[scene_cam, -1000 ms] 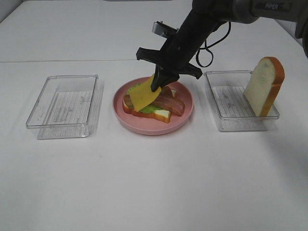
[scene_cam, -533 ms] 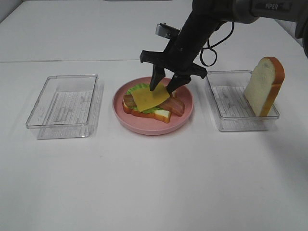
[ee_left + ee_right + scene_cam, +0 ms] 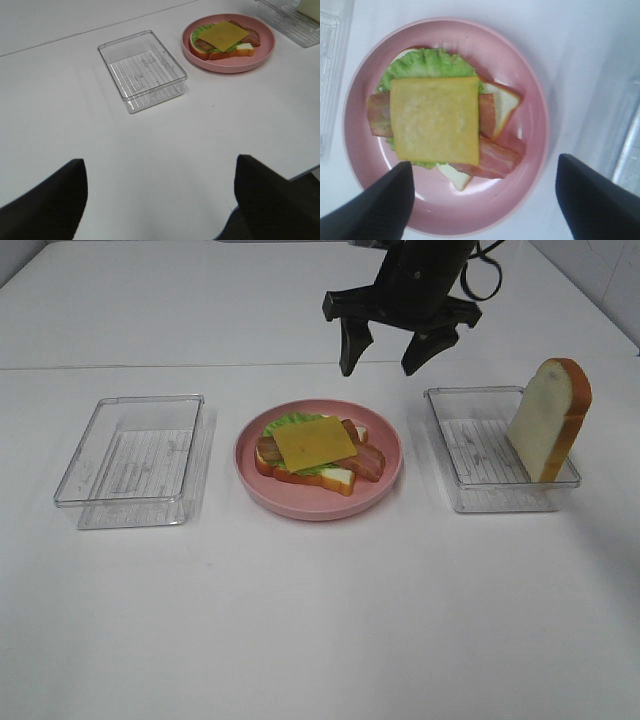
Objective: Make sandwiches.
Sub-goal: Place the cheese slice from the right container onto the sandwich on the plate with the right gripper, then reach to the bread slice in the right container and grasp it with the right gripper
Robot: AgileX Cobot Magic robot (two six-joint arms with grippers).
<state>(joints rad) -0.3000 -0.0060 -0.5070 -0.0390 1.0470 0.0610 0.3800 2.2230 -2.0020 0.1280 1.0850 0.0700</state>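
sandwich: sits on the pink plate mid-tabletop, open-faced so far, with a bread slice at the bottom, then lettuce, bacon, and a yellow cheese square on top

cheese: lies flat and pretty well centred, nothing touching it, so that layer looks done to me

plate: keeps the stack in one spot between the two clear bins, easy reach for either arm

top bread: leans upright against the right wall of the right bin, crust edge up, which I'd guess makes it easy to pinch from above

left bin: nothing in it that I can see

right tool: hangs above the far side of the plate, fingers spread wide, carrying nothing

left tool: parked high above the tabletop, well away from the plate, fingers spread and holding nothing

what's left: probably just that last slice to cap it off

tabletop: plain white
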